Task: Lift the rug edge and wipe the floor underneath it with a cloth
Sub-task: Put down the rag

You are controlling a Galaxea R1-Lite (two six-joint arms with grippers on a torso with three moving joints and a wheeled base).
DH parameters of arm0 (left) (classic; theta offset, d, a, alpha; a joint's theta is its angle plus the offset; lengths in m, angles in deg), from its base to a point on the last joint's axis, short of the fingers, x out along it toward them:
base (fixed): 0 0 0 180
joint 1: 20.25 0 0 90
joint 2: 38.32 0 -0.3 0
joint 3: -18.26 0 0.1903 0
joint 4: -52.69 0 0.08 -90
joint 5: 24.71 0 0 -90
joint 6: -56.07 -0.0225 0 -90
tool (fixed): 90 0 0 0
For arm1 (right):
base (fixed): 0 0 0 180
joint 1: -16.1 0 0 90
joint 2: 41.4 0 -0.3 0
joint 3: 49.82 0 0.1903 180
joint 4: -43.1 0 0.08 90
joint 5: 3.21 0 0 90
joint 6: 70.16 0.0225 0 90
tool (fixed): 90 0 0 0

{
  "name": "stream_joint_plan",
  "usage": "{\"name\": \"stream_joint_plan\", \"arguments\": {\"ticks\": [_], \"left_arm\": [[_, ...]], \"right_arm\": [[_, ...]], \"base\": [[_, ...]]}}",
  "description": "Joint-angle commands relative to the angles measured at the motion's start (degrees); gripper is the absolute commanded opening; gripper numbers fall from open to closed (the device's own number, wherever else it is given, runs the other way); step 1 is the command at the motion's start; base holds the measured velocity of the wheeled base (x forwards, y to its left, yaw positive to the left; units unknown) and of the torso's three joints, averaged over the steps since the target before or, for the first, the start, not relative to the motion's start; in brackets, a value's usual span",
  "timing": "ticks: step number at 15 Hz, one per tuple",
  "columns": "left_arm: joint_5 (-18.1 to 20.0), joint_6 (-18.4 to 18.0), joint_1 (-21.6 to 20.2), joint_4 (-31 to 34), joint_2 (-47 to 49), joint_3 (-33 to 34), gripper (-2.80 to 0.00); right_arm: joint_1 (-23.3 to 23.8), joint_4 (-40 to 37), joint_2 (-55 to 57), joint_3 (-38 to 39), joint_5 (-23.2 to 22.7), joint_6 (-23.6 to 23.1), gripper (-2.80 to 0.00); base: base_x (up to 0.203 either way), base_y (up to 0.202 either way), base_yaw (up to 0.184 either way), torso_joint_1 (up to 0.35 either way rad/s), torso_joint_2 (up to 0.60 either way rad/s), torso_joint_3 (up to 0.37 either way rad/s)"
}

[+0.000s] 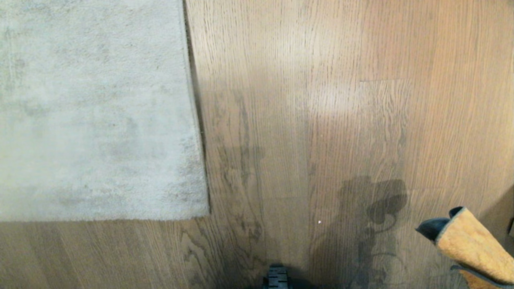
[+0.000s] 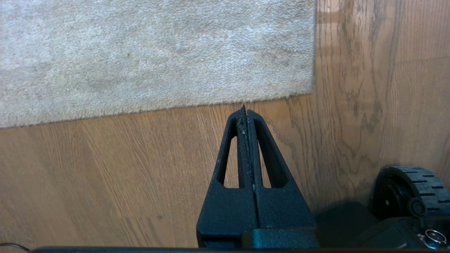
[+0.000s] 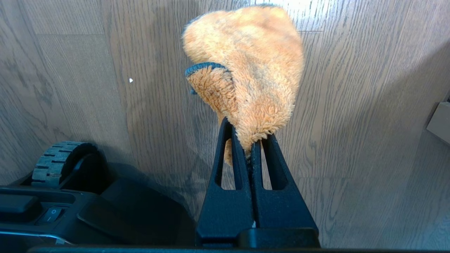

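Nearest us, the right pincer is clamped tight on the orange cloth, which flops past the tips w/ only a small pinch of pile between them; we'd judge a hard wipe on the floor could tug it free. The left pincer sits fully closed on nothing, tips poised above bare planks just short of the rug edge. That edge lies flat, pile tight to the wood, so we think closed tips could skate over it, or shove the rug back instead of lifting it, unless they open first and get under. The base wheel sits near the rug's corner; driving fwd could pin it.
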Motion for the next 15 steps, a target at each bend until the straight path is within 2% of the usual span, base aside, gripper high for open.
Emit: {"name": "stream_joint_plan", "arguments": {"ticks": [1, 15], "left_arm": [[0.03, -0.03, -0.02, 0.0, -0.02, 0.0, -2.8], [0.03, -0.03, -0.02, 0.0, -0.02, 0.0, -2.8]], "right_arm": [[-0.02, -0.02, 0.07, -0.01, 0.06, 0.01, -2.8], [-0.02, -0.39, 0.81, -0.98, -0.29, -1.13, -2.8]], "base": [[0.0, 0.0, 0.0, 0.0, 0.0, 0.0], [0.0, 0.0, 0.0, 0.0, 0.0, 0.0]]}}
